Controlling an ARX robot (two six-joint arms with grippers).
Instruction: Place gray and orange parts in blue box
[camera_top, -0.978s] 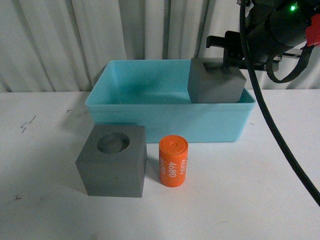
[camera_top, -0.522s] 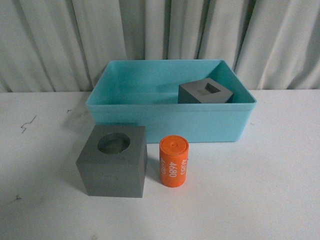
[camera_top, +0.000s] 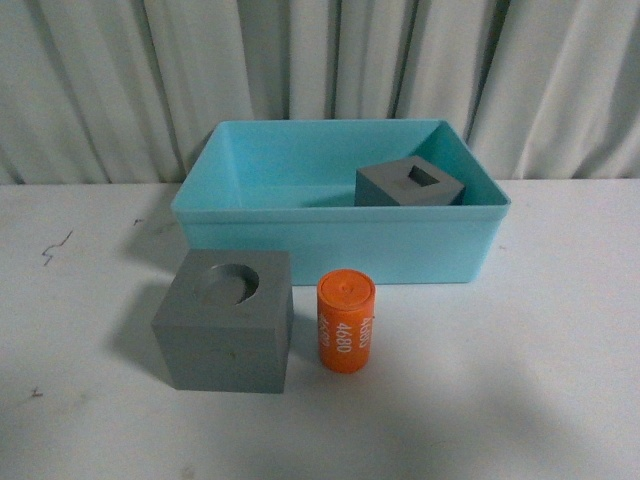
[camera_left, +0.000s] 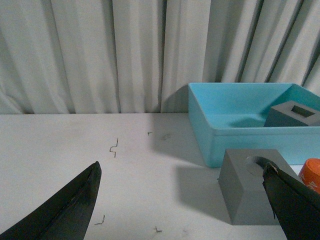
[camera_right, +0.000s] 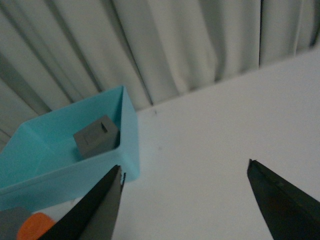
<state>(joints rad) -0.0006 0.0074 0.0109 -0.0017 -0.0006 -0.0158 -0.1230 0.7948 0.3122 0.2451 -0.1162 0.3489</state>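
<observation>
2 of the 3 parts are not yet in the box. Nearest the robot, the gray cube with the round recess (camera_top: 225, 322) sits on the counter (camera_top: 500, 400), with the orange cylinder (camera_top: 346, 323) upright just beside it at its 3 o'clock, a narrow gap between them. That gap looks like the main hazard: a finger lowered into it to take the cube could tip the cylinder, which would then roll across the counter. The cube is also broad, so an off-centre grip could let it twist or slip. The left hand (camera_left: 180, 167) and the right hand (camera_right: 184, 165) both have their fingers spread wide with nothing between them, and neither shows in the front view. At 12 o'clock from the 2 parts stands the blue box (camera_top: 340, 245). A load carried too low could clip its near rim and shove it back. Inside, toward the 2 o'clock corner, lies the gray cube with the square recess (camera_top: 410, 186), and a part released above it could land on it and end up tilted. The only readable writing is "4680" in white, running up the cylinder's side, and a 2nd line beside it is too blurred to read. Farthest back hangs a pale curtain (camera_top: 300, 60).
</observation>
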